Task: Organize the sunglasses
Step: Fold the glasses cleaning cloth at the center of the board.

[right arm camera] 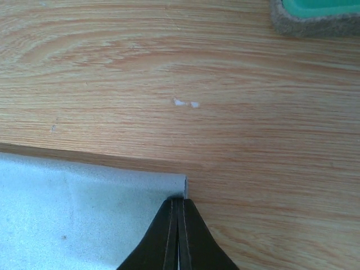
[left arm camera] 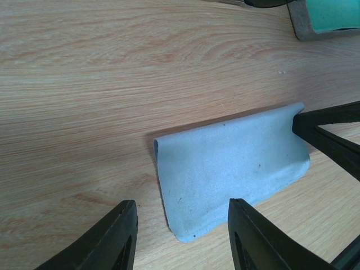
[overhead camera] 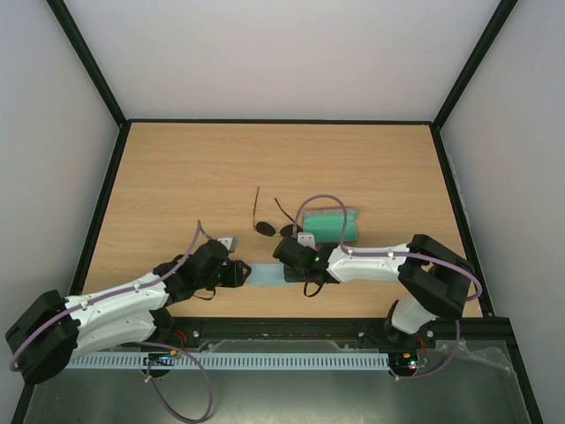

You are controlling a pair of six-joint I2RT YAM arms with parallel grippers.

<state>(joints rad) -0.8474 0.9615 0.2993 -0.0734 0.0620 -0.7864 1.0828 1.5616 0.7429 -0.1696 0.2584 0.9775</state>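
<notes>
Wooden table (overhead camera: pixel 177 177) bears, nearest, the blue cloth (left arm camera: pixel 225 169), one corner pinched tight by the right gripper (right arm camera: pixel 178 205), left gripper (left arm camera: pixel 181 211) spread wide and empty over it (cloth step, seemingly); farther off the sunglasses (overhead camera: pixel 265 228) lie just beside the case (overhead camera: pixel 331 225), awaiting a careful pickup by the frame.

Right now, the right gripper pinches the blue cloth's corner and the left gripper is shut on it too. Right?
No: the left gripper is open, as the left wrist view shows. The right gripper does pinch the blue cloth by a corner.

Wood table (overhead camera: pixel 177 177): sunglasses (overhead camera: pixel 265 228), green-lined case (overhead camera: pixel 334 226) possibly touching, blue cloth (overhead camera: pixel 265 276).
</notes>
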